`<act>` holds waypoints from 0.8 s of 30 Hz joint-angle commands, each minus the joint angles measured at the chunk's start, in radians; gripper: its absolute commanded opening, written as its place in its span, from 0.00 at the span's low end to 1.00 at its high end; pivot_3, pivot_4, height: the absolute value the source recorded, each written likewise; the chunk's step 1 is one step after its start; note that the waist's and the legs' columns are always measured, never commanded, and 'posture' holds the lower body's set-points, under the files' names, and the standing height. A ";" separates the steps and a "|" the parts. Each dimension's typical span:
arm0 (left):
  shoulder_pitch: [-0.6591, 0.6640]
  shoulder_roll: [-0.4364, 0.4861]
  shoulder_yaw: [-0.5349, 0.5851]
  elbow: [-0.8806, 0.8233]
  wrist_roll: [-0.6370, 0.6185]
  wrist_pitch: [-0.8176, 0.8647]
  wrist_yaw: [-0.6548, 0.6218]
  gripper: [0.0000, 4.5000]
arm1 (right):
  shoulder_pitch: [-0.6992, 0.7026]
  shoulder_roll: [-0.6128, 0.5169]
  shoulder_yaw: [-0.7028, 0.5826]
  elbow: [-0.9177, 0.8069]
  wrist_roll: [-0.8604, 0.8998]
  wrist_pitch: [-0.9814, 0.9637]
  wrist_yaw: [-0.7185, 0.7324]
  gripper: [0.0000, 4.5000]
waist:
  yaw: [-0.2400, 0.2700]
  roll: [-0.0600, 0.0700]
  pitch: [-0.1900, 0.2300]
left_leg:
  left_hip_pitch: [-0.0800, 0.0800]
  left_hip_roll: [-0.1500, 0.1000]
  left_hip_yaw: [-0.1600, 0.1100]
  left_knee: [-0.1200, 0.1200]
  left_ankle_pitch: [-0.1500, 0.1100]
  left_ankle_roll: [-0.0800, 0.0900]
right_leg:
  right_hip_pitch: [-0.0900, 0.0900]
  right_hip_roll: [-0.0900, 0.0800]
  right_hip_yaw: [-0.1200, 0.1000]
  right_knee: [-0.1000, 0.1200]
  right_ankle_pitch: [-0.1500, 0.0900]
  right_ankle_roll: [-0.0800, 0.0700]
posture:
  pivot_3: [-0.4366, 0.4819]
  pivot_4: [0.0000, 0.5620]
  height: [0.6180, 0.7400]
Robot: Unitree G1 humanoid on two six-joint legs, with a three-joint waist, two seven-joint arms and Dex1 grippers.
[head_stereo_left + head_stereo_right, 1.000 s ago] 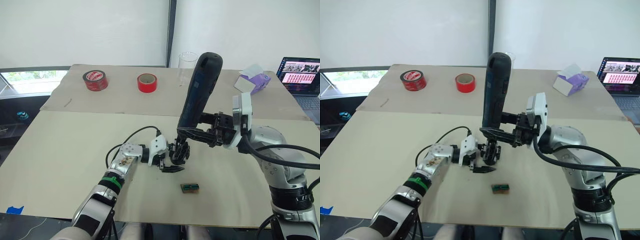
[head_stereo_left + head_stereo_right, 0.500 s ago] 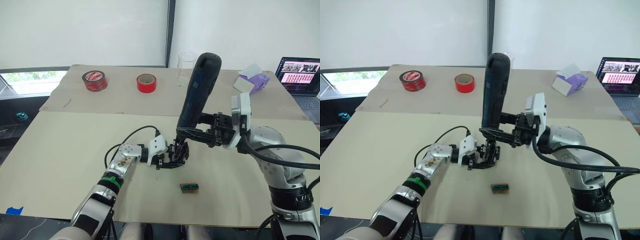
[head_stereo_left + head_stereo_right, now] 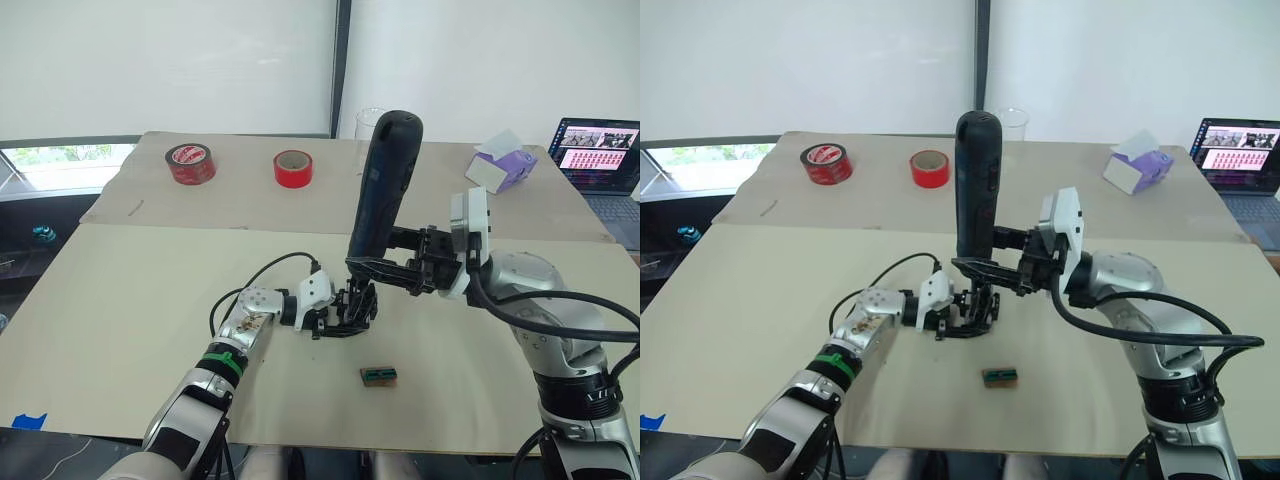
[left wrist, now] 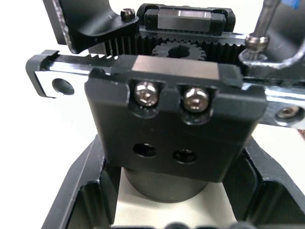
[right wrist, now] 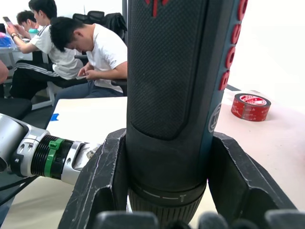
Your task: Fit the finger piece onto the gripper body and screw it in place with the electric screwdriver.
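The electric screwdriver [image 3: 383,185] is clamped low on its barrel between the two fingers of the right pincer [image 3: 378,268]; it is held nearly upright, leaning slightly, bit end down. In the right wrist view the black fingers [image 5: 97,183] are seen pressed against both sides of the barrel, just above its collar.

The gripper body [image 3: 347,310] is held at the tip of the left pincer [image 3: 326,314], low over the desk [image 3: 120,300]. The fingers of this pincer are closed on its sides, as seen in the left wrist view, where the block face [image 4: 174,131] with two screw heads and two empty holes sits between them. A thin metal bit [image 4: 261,26] is seen meeting a screw head at one end of the toothed rack.

The gripper body lies directly below the screwdriver's lower end.

A small green-and-brown block [image 3: 379,375] lies near the desk's front edge, apart from both pincers. Two red tape rolls [image 3: 190,160] [image 3: 294,166], a clear glass [image 3: 1012,121] and a tissue box [image 3: 502,165] stand well apart at the far side. The desk surface on the left is open.
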 commanded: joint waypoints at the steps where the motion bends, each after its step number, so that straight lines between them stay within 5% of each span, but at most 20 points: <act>1: 0.007 0.000 -0.013 0.019 0.009 0.012 -0.026 0.52 | 0.047 -0.012 0.065 0.046 -0.056 0.043 -0.005 0.43 | 0.000 -0.002 -0.002 | 0.000 0.000 0.000 0.000 0.000 0.000 | 0.000 0.000 0.000 0.000 0.000 0.000 | 0.48 0.27 1.00; 24: 0.015 -0.005 -0.012 0.029 0.008 -0.003 -0.029 0.52 | 0.035 -0.009 0.073 0.054 -0.074 0.005 0.011 0.43 | -0.002 -0.002 -0.014 | 0.011 0.000 0.000 -0.008 -0.001 0.000 | 0.010 -0.007 -0.001 -0.004 -0.004 -0.002 | 0.48 0.27 1.00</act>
